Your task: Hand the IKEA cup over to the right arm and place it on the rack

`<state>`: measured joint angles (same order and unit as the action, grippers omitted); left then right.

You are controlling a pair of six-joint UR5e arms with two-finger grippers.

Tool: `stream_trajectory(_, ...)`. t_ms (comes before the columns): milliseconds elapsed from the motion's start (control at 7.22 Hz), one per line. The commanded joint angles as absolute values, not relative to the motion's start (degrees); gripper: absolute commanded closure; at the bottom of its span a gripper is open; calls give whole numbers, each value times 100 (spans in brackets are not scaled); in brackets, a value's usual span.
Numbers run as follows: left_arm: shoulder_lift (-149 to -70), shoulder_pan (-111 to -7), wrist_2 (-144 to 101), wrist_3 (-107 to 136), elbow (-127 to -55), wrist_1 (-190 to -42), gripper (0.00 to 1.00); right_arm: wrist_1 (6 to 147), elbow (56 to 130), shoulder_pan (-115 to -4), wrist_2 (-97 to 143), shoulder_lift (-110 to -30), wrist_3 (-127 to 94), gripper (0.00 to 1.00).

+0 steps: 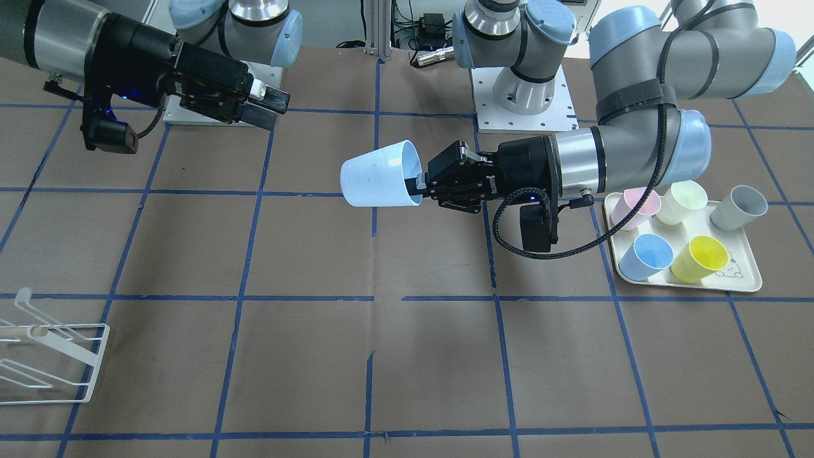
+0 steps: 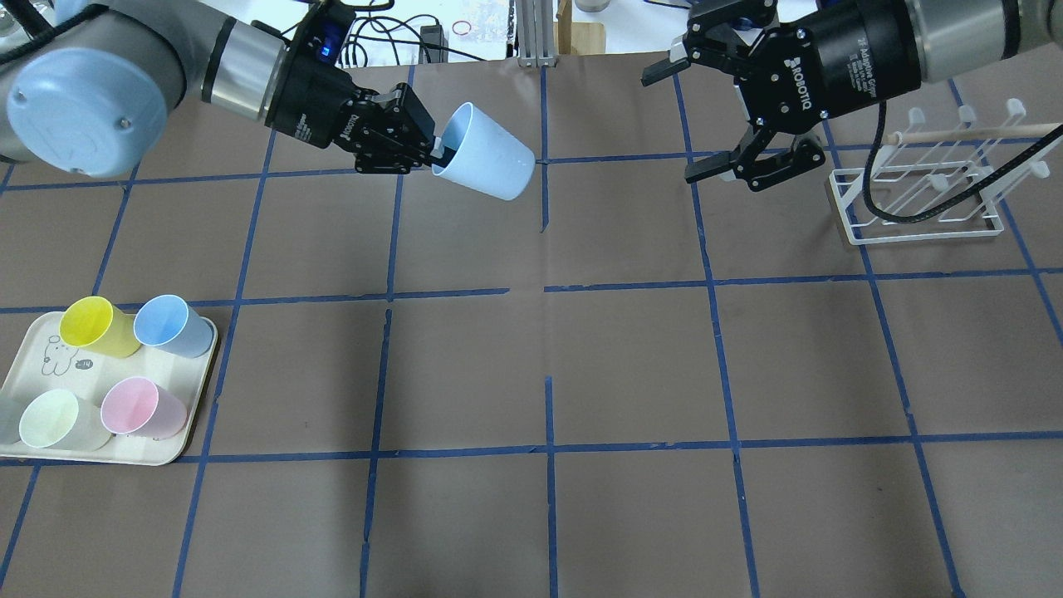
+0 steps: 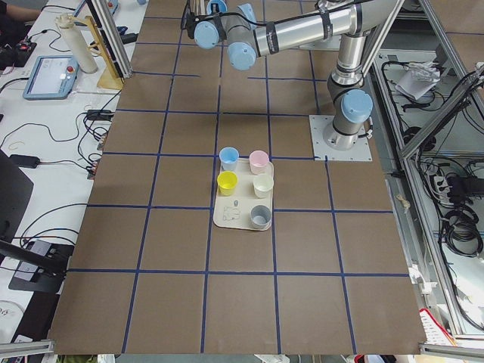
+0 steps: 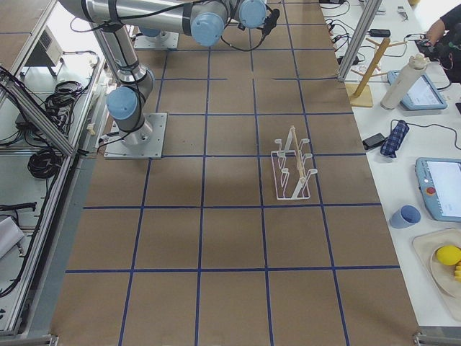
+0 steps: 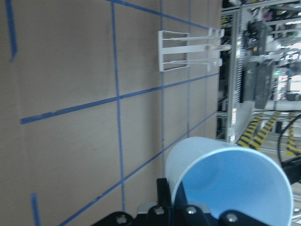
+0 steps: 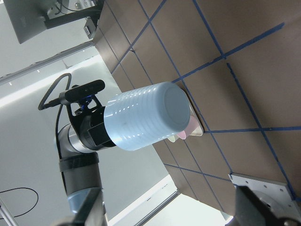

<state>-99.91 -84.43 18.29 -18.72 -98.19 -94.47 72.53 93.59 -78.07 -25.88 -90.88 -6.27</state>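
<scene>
Pale sky-blue plastic, smooth and tapered, the IKEA cup (image 2: pixel 482 154) hangs on its side above the brown paper-covered table (image 2: pixel 581 374), which is marked with a grid of blue tape. You can see the left gripper (image 2: pixel 433 152) pinching the cup's rim, one black finger inside the mouth and one outside, so the flat round base points toward the right gripper (image 2: pixel 674 126). That gripper's jaws are spread wide and hold nothing; it stands apart from the cup. Through the right wrist camera the cup's wall shows faint stepped rings. The white wire rack (image 2: pixel 913 208), with slanted prongs and a light wooden peg, sits on the table beside the right gripper, on the side away from the cup. Well apart, on the left arm's side, a cream rectangular tray (image 2: pixel 162 453) carries a yellow cup (image 2: pixel 95 325), a deeper blue cup (image 2: pixel 173 325), a pink cup (image 2: pixel 141 409), a cream cup (image 2: pixel 58 421) and a grey cup (image 1: pixel 738 207), all upright.
</scene>
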Motion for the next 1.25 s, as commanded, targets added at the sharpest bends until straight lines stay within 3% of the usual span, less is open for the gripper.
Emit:
stream_trajectory(0, -9853, -8795, 666, -1671, -10316, -9413, 100, 7190, 9352, -7778, -2164, -8843, -826, 0)
stream_trajectory(692, -9800, -8868, -105, -1283, -10547, -9352, 100, 5637, 9352, -7822, -1907, -8938, -2145, 0)
stream_trajectory(1108, -9809, -8877, -369, -1266, -10547, -9360, 100, 5695, 9237, -7779, -1863, -8807, -2399, 0)
